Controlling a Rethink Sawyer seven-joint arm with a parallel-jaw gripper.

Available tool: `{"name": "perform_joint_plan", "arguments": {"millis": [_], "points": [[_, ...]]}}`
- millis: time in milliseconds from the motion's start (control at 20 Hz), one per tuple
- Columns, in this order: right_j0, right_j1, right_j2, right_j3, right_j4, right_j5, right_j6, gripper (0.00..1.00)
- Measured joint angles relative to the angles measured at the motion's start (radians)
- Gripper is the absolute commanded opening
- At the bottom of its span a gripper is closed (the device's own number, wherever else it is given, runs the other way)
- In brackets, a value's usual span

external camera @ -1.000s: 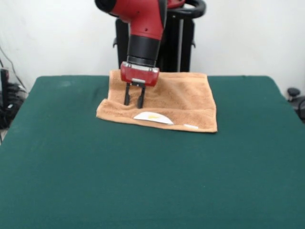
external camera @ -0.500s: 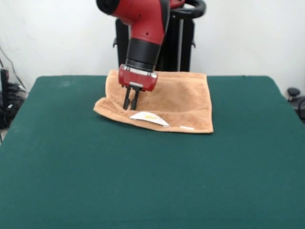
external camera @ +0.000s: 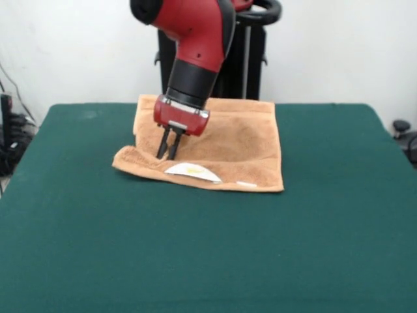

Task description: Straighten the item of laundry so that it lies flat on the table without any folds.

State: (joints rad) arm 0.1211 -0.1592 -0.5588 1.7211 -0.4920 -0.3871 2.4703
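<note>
Left of the claw [external camera: 168, 154] you have the towel's [external camera: 241, 140] loose corner, which bulges out past the rest of the edge and sits puffed up off the tabletop [external camera: 195, 254] with a soft ridge running back from it. That tells you what you are handling: light, limp terry that follows wherever it is pulled and keeps no shape of its own. It will probably drag rather than slide on the felt-like surface, so expect it to bunch if you push.

At the claw itself, the fingers stand narrow, almost together, with their tips down in the cloth just behind the near edge; they look pinched on a small tuck of towel, though the contact is partly hidden.

Just right of the claw and slightly nearer the camera lies a white label [external camera: 192, 172] on the near border, with a smaller white tag [external camera: 246, 185] further right. Beyond those, the right part of the towel lies flat and smooth.

Take hold at a corner or border band, and pull outward, low.
</note>
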Motion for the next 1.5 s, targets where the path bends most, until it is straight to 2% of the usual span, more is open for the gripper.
{"name": "perform_joint_plan", "arguments": {"millis": [450,500,650,900,1200,1500], "points": [[-0.029,0.013,-0.009,-0.088,0.016,0.046,0.0,0.0],[-0.04,0.014,-0.012,-0.103,0.016,0.051,0.0,1.0],[-0.044,0.013,-0.012,-0.105,0.016,0.054,0.0,1.0],[-0.113,-0.01,0.03,-0.141,0.016,0.068,0.0,1.0],[-0.146,-0.037,0.069,-0.15,0.016,0.107,0.0,1.0],[-0.181,-0.088,0.134,-0.15,0.017,0.228,0.0,1.0]]}}
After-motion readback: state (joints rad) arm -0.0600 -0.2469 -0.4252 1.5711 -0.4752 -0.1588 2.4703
